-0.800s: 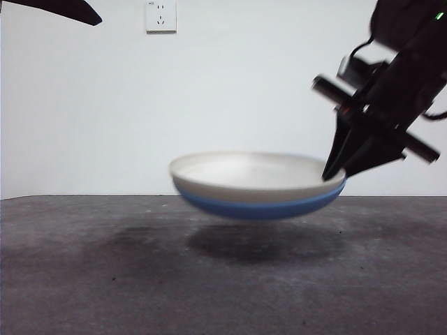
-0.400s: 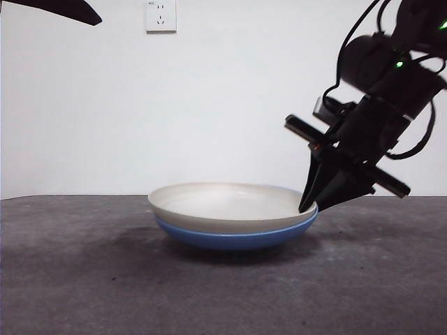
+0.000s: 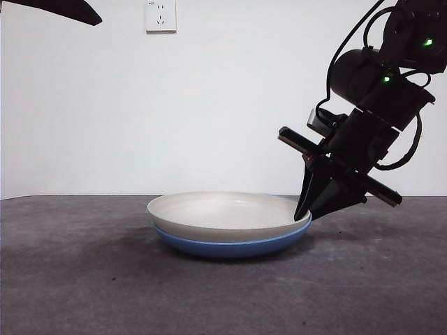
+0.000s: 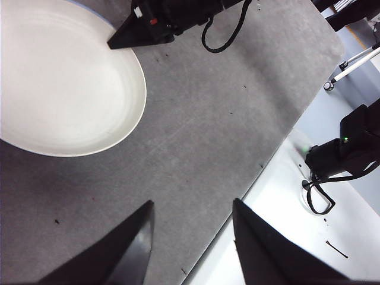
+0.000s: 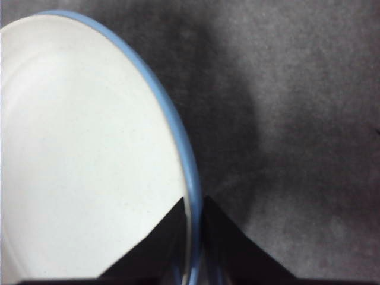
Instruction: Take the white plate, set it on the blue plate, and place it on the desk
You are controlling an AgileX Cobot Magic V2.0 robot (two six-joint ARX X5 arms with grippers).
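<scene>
The cream-white plate (image 3: 223, 213) lies nested in the blue plate (image 3: 223, 248), and the stack rests on the dark grey desk (image 3: 84, 279). My right gripper (image 3: 302, 213) comes down from the upper right and is shut on the stack's right rim. In the right wrist view its jaws (image 5: 193, 202) pinch the white plate (image 5: 83, 154) and the blue rim (image 5: 178, 142) together. The left wrist view shows the white plate (image 4: 59, 83) and the right gripper (image 4: 122, 41) on its edge. My left gripper (image 4: 193, 205) is open and empty, high above the desk, away from the plates.
A wall socket (image 3: 160, 15) sits on the white wall behind. The left arm shows as a black tip (image 3: 70, 10) at the top left corner. The desk's edge (image 4: 261, 169) runs near the left gripper, with pale floor and black gear (image 4: 344, 151) beyond.
The right gripper has lowered the stacked plates from the air onto the desk and shifted them slightly left. The left arm has not moved.
</scene>
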